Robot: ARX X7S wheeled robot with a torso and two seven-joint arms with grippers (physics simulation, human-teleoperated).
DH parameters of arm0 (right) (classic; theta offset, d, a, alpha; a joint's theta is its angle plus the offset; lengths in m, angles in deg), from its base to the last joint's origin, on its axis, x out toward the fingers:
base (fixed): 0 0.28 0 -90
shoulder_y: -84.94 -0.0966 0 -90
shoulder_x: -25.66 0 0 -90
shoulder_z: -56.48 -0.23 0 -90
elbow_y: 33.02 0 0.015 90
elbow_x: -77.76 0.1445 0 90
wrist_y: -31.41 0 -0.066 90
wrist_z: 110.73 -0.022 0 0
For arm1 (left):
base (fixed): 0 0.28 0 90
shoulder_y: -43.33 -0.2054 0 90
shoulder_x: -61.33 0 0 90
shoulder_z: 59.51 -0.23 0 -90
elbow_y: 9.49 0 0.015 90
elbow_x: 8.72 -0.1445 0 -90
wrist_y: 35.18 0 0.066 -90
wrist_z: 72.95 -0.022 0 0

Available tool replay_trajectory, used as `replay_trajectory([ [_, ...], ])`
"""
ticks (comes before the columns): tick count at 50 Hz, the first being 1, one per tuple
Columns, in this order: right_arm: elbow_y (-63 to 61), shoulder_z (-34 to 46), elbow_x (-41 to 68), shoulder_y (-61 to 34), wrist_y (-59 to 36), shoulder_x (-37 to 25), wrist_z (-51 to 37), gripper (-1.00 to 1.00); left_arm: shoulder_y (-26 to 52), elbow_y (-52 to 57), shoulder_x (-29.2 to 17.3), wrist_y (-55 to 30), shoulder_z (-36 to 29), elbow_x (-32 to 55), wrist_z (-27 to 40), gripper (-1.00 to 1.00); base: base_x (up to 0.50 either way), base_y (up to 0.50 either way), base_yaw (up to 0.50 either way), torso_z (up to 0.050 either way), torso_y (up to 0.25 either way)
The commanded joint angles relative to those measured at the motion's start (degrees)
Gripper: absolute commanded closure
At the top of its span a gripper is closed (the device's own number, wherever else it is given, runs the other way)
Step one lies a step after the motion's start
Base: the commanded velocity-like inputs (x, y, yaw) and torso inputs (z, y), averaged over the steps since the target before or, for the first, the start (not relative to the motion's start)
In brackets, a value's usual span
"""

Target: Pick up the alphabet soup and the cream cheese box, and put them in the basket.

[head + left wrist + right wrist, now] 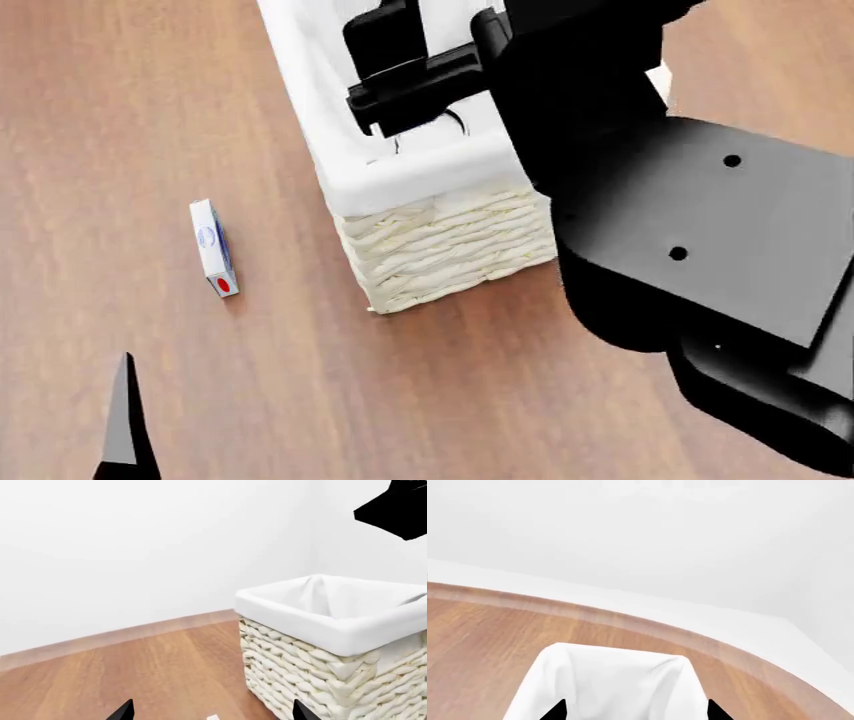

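Warm brown wooden floor (160, 120) spreads under us, meeting a plain white wall (133, 545) at the far side. On it stands the basket (441, 240), cream wicker with a white cloth liner (320, 615) folded over its rim. We see the cream cheese box (212, 248) lying flat on the boards to the left of the basket, apart from it, its red spot at the near end. Our right gripper (636, 711) hangs above the basket's liner, its two dark fingertips spread wide and nothing between them. Our left gripper (212, 711) is held up above the floor, nearer to us and left of the basket, tips likewise parted and empty.
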Motion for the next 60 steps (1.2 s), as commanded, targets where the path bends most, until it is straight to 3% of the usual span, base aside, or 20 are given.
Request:
replay_trajectory([
  [1, -20.61, 1.44, -18.92, 3.74, 6.77, -11.56, -16.72, -1.0, 1.41, -1.09, 0.45, -0.06, -0.68, 0.3, -0.53, -1.0, 0.0, 0.0, 0.0, 0.0, 0.0],
  [9, -27.54, 2.95, -33.29, 11.14, 8.47, -13.75, -30.19, -1.0, 1.05, -0.18, 0.03, -0.42, -0.69, 0.05, -0.32, -1.0, 0.0, 0.0, 0.0, 0.0, 0.0],
  [15, -27.8, 4.03, -40.64, 18.52, 14.05, -14.53, -32.92, -1.0, 1.47, -0.18, 0.13, -0.62, -0.96, 0.09, -0.43, -1.0, 0.0, 0.0, 0.0, 0.0, 0.0],
  [16, -26.97, 4.25, -45.67, 20.39, 13.85, -14.4, -35.35, -1.0, 1.6, -0.14, 0.25, -0.5, -0.89, 0.29, -0.4, -1.0, 0.0, 0.0, 0.0, 0.0, 0.0],
  [27, -19.94, 4.77, -53.25, 31.11, 19.04, -11.97, -40.52, -1.0, 1.71, -0.71, 0.27, -0.18, -1.13, 0.17, -0.37, -1.0, 0.0, 0.0, 0.0, 0.0, 0.0],
  [28, -17.97, 4.36, -54.05, 33.33, 23.04, -11.77, -40.38, -1.0, 1.8, -0.66, 0.39, -0.27, -1.29, 0.11, -0.36, -1.0, 0.0, 0.0, 0.0, 0.0, 0.0],
  [40, -16.55, 3.69, -59.2, 37.53, 23.32, -10.89, -43.07, -1.0, 1.81, -0.73, 0.27, -0.45, -1.63, -0.18, -0.26, -1.0, 0.0, 0.0, 0.0, 0.0, 0.0],
  [48, -18.18, 3.31, -60.48, 37.58, 20.17, -10.84, -43.64, -1.0, 6.13, -5.99, 1.25, -0.15, -1.91, 2.25, -2.72, -1.0, 0.0, 0.0, 0.0, 0.0, 0.0],
  [60, -18.79, 2.39, -61.61, 38.47, 19.46, -10.71, -43.16, -1.0, 21.94, -23.57, 5.7, -1.28, -3.49, 7.19, -11.13, -1.0, 0.0, 0.0, 0.0, 0.0, 0.0],
])
